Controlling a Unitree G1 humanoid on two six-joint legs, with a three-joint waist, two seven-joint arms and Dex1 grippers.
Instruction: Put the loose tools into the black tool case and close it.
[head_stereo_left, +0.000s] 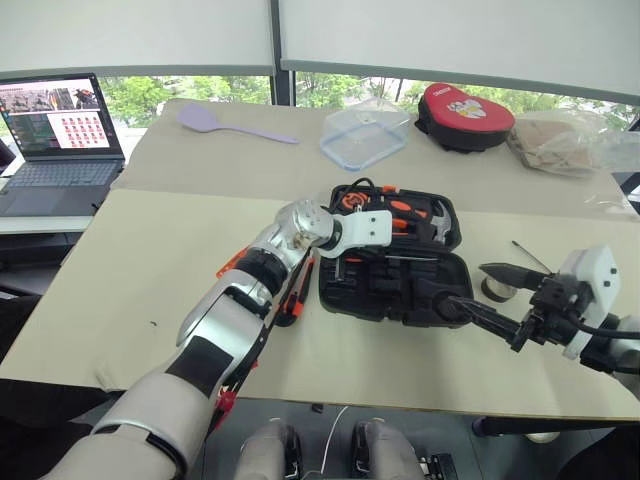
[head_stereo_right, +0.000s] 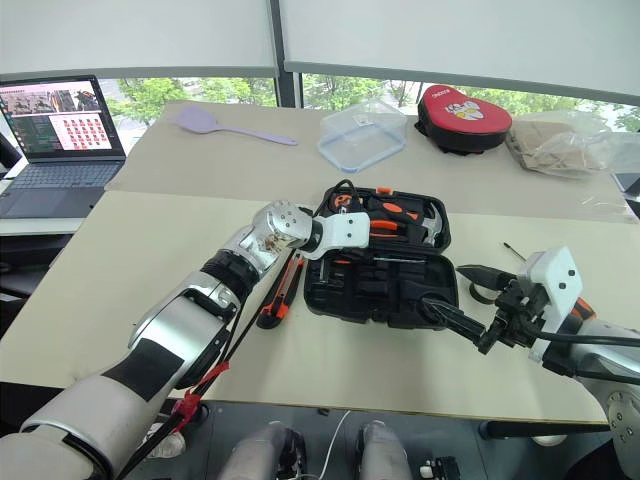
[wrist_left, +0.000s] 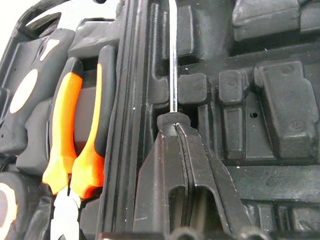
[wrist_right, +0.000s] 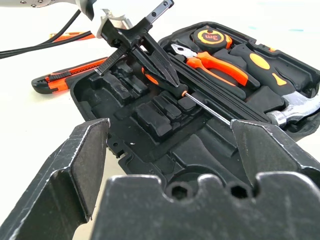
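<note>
A: Report the head views first.

B: The black tool case lies open on the table, toward the robot's right of centre. The left arm reaches across from the left, and its wrist ends over the case's far half. The orange-black utility knife lies on the table just beside the case's left edge, partly under that arm. The small grey tape roll sits on the table just right of the case.

A: What do the wrist views add?

B: The left wrist view shows the left gripper with its fingers pressed together, pinching the handle end of a black-and-orange-handled screwdriver; the metal shaft runs straight ahead over the moulded recesses. The orange-handled pliers sit seated in the far half. The right wrist view gives the same grip from the side: the gripper slants down into the near half, and the shaft lies nearly flat along the recess row. It also shows the hammer in the far half.

A: State the right arm.

B: The right gripper hangs near the case's right corner, apart from it, pointing left toward it. Its fingers are spread wide and hold nothing.
</note>
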